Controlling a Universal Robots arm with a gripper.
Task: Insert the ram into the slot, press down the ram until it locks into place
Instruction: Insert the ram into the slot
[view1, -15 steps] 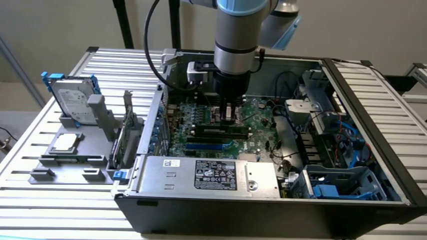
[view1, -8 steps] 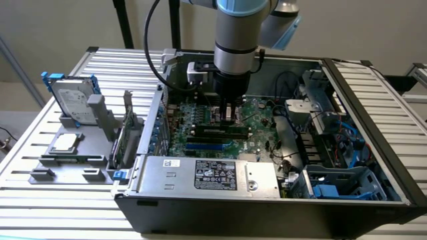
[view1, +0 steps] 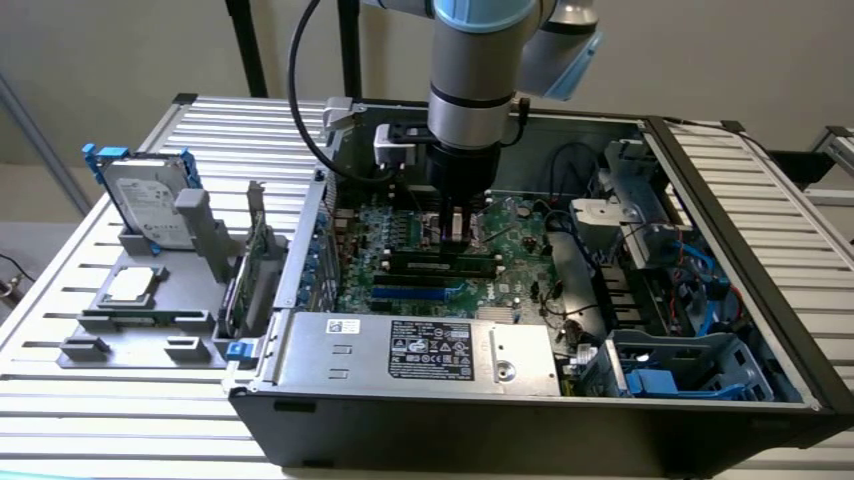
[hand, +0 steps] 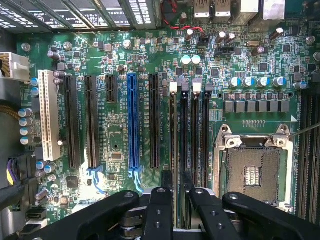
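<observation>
My gripper (view1: 458, 238) reaches straight down into the open computer case, over the black memory sockets of the motherboard (view1: 400, 225). The ram (view1: 430, 266), a thin green stick with dark chips, stands on edge along one socket just under the fingertips. In the wrist view the ram (hand: 174, 130) appears edge-on, running down the slot (hand: 173, 88) that has a white end clip. The gripper (hand: 176, 186) straddles it, with both black fingers (hand: 164, 200) close against its sides. Three more parallel sockets (hand: 196, 125) lie beside it.
A grey power supply (view1: 414, 350) sits in front of the board, and a drive cage with cables (view1: 641, 250) is on the exterior view's right. The CPU socket (hand: 255, 170) and a blue slot (hand: 132, 120) flank the memory sockets. A hard drive (view1: 147, 200) stands on a fixture outside the case.
</observation>
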